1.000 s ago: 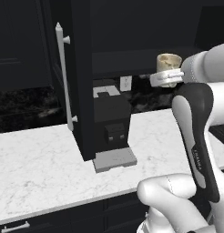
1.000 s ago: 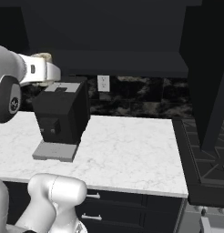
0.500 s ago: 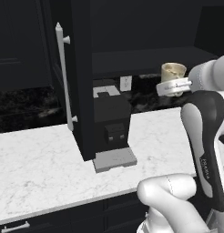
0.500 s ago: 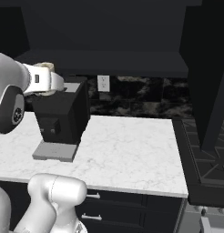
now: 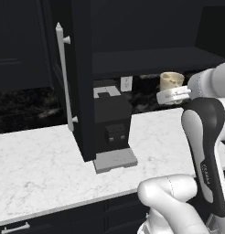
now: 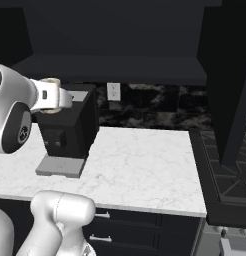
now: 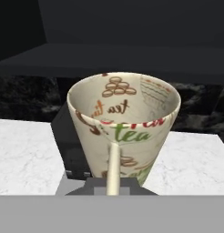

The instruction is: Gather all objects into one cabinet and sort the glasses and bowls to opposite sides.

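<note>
A beige cup printed with "tea" lettering hangs upright in the air, and my gripper is shut on it from below the rim. It sits just under the front edge of the black cabinet's open shelf, right of the cabinet door with its long silver bar handle. From the right base, the white hand covers most of the cup. The hand view looks into the empty cup, its thin handle facing me, with the dark shelf behind it.
A black coffee machine stands on the white marble counter below the shelf, close under the cup. A dark stove adjoins the counter's right end. A tall black panel hangs at the right.
The arm has carried the cup down and slightly right in the left base view. The grip has stayed the same.
</note>
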Controlling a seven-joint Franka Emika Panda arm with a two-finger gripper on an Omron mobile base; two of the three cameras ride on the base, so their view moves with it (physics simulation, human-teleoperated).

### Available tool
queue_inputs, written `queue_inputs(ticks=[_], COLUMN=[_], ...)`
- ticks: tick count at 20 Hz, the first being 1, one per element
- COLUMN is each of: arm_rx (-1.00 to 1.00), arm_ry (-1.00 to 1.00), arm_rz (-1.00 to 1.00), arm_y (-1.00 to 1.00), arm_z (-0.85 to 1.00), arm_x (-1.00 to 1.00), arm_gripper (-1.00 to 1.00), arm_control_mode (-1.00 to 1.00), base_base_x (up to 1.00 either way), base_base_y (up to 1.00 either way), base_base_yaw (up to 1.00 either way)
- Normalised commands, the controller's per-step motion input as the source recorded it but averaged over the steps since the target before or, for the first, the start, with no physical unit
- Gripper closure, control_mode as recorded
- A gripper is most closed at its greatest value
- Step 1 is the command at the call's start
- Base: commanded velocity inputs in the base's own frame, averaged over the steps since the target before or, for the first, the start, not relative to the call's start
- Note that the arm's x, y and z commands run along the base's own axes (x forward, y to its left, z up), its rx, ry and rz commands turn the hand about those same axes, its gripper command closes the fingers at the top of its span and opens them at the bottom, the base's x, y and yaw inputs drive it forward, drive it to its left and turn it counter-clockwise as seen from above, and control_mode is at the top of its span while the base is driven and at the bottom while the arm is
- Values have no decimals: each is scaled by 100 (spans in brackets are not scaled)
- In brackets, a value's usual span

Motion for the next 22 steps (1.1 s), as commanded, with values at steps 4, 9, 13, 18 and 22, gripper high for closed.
queue_inputs(ticks=[4,9,13,18,22], arm_rx=[0,0,0,0,0], arm_ry=[0,0,0,0,0], arm_rz=[0,-1,0,0,0], arm_y=[1,0,0,0,0], arm_z=[-5,0,0,0,0], arm_x=[0,0,0,0,0], arm_gripper=[100,100,100,100,100], arm_control_mode=[-100,100,100,100,100], base_base_x=[0,-42,-100,-90,-28], base_base_y=[0,-19,-89,-61,0], base_base_yaw=[0,-6,-15,-50,-96])
